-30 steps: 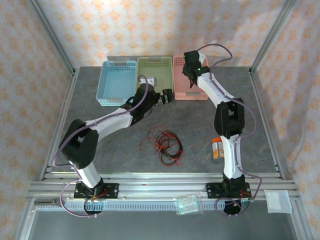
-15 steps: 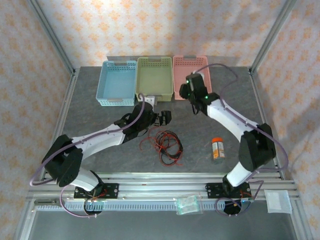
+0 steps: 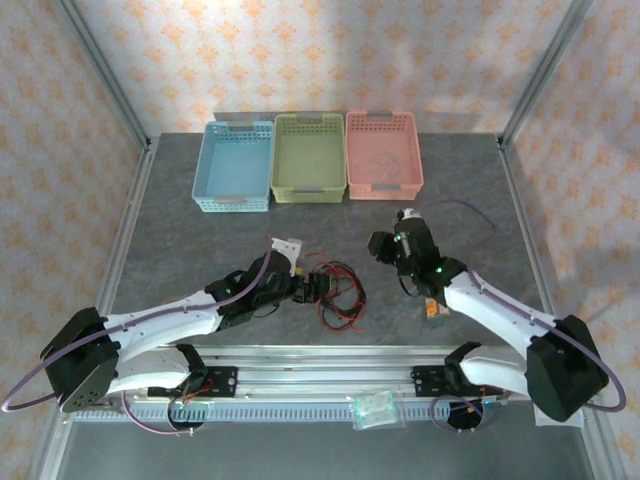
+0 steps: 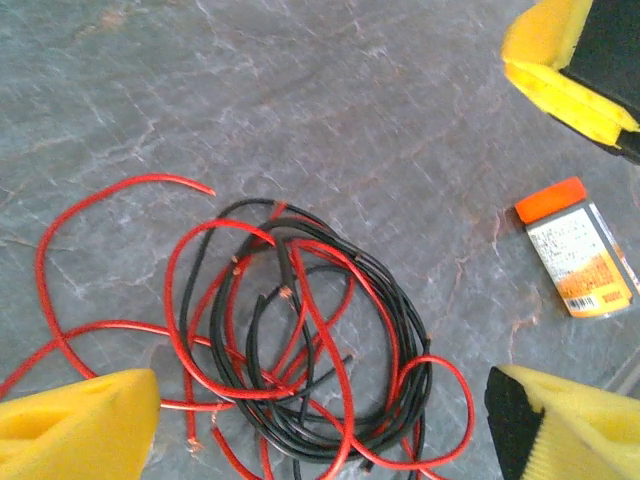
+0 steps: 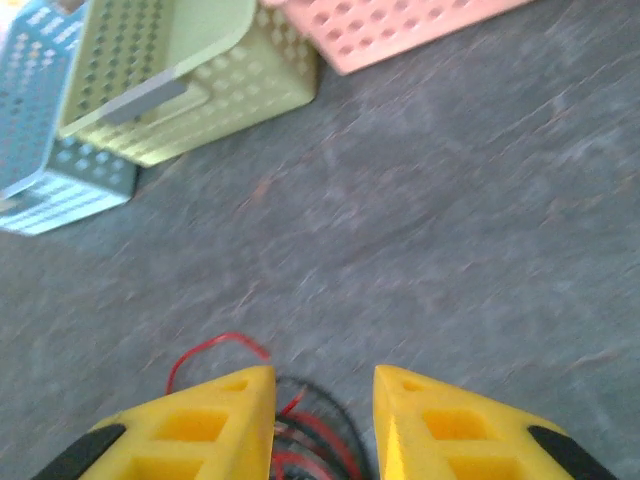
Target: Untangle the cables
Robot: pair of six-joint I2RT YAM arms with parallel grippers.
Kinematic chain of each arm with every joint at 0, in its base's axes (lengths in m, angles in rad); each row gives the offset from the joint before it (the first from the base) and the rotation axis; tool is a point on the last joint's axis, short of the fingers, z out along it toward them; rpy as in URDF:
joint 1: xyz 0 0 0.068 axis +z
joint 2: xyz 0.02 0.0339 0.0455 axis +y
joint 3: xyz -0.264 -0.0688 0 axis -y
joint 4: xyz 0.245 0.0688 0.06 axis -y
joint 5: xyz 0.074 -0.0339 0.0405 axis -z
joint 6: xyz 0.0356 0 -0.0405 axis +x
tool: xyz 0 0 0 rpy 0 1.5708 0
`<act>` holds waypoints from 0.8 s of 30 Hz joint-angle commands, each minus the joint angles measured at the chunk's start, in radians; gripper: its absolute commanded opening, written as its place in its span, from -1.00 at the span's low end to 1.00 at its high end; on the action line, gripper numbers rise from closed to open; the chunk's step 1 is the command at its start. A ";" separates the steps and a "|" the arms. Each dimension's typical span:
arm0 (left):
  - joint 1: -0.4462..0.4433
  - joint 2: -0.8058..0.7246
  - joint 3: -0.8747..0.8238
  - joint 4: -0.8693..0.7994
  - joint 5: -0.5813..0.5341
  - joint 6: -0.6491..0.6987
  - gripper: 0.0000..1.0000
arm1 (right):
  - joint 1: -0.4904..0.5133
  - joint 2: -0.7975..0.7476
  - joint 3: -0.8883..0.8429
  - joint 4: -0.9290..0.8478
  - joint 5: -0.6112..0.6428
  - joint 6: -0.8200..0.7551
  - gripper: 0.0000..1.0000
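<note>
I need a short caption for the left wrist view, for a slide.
Open left hand over tangled red and black cables on the grey table, an orange-capped bottle lying beside them.

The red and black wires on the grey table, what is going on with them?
Two robot arms are at a tangled heap of thin red and black cables. The left tool hovers open directly over the heap; the right tool, also open, points at it from beside. Neither holds a cable yet.

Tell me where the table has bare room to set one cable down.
Free: the strip of table between the baskets and the cables; also the left side, below the blue basket. Crowded: the front middle, with cables, arms and bottle.
</note>
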State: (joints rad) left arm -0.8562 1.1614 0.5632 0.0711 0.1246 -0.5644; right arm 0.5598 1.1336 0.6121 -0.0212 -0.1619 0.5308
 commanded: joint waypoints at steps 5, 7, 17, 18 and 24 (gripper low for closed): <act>-0.049 0.058 0.004 0.003 0.027 -0.048 0.57 | 0.030 -0.129 -0.049 0.001 -0.156 0.058 -0.37; -0.055 0.088 0.007 0.013 0.035 -0.052 0.55 | 0.030 -0.156 -0.046 -0.041 -0.113 0.049 -0.37; -0.081 0.205 0.062 -0.008 0.031 0.003 0.13 | 0.029 -0.195 -0.042 -0.075 -0.038 0.046 -0.38; -0.082 0.209 0.065 -0.014 0.024 0.006 0.05 | 0.030 -0.193 -0.040 -0.078 -0.039 0.045 -0.38; -0.085 0.219 0.068 -0.025 -0.009 0.010 -0.16 | 0.029 -0.193 -0.052 -0.062 -0.045 0.020 -0.38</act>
State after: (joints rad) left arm -0.9363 1.3708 0.6075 0.0669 0.1482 -0.5743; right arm 0.5865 0.9489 0.5739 -0.0822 -0.2321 0.5667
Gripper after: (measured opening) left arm 0.422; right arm 0.312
